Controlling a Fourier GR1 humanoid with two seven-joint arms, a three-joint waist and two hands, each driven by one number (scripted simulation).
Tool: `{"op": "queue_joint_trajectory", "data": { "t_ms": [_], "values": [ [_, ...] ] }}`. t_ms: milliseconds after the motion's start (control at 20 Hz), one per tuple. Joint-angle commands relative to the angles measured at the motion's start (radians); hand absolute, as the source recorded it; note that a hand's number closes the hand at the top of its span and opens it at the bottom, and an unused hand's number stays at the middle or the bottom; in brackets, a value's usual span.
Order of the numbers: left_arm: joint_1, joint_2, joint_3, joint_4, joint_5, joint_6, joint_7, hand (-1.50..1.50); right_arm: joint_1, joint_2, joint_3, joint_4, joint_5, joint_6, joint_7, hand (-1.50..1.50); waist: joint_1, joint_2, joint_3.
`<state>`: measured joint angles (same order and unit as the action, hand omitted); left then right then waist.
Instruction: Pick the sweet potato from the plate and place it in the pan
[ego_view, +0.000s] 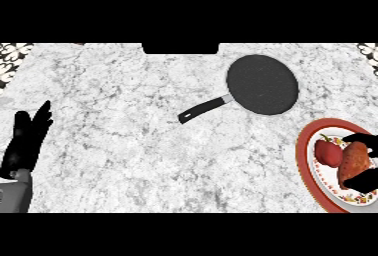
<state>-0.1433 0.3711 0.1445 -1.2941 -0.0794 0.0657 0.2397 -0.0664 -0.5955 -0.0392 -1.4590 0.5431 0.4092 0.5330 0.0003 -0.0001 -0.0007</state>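
The orange-brown sweet potato (355, 161) lies on a red-rimmed plate (305, 155) at the right edge of the head view. My right hand (365, 181) curls round it, with fingers (360, 137) showing above it and below it. A red, round fruit or vegetable (328, 152) sits on the plate just left of the sweet potato. The dark pan (262, 84) rests on the counter up and to the left of the plate, its black handle (201, 111) pointing down-left. My left hand (26, 142) rests open at the left edge, fingers up.
The marble counter (133, 150) spreads between the two hands. A dark recess (181, 48) cuts into the counter's far edge. Patterned tile shows at the top left corner (15, 52) and the top right corner (368, 50).
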Motion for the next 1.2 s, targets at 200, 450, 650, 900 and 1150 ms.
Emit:
{"op": "queue_joint_trajectory", "data": {
  "t_ms": [200, 450, 650, 900, 1150],
  "values": [
    [0.022, -0.014, 0.022, -0.022, -0.014, -0.026, 0.010, 0.00, 0.028, 0.024, 0.010, 0.038, 0.176, -0.095, -0.119, 1.50, 0.000, 0.000, 0.001],
    [0.054, 0.000, 0.050, -0.044, -0.012, -0.053, -0.021, 0.00, 0.087, 0.052, -0.033, -0.121, 0.154, -0.053, -0.068, 1.50, -0.004, -0.002, 0.000],
    [-0.015, -0.042, 0.031, -0.001, -0.035, -0.028, 0.010, 0.00, 0.111, 0.053, -0.098, -0.091, 0.173, -0.087, -0.088, 1.50, -0.007, -0.001, 0.001],
    [0.028, -0.048, 0.045, 0.020, -0.036, -0.016, -0.041, 0.00, 0.328, 0.198, -0.005, -0.477, 0.285, -0.156, 0.162, 1.50, -0.021, -0.004, -0.001],
    [0.079, -0.019, 0.057, -0.049, -0.024, -0.042, -0.023, 0.00, 0.281, 0.141, -0.056, -0.636, 0.392, -0.315, 0.074, 1.50, -0.010, -0.009, 0.000]
  ]
}}
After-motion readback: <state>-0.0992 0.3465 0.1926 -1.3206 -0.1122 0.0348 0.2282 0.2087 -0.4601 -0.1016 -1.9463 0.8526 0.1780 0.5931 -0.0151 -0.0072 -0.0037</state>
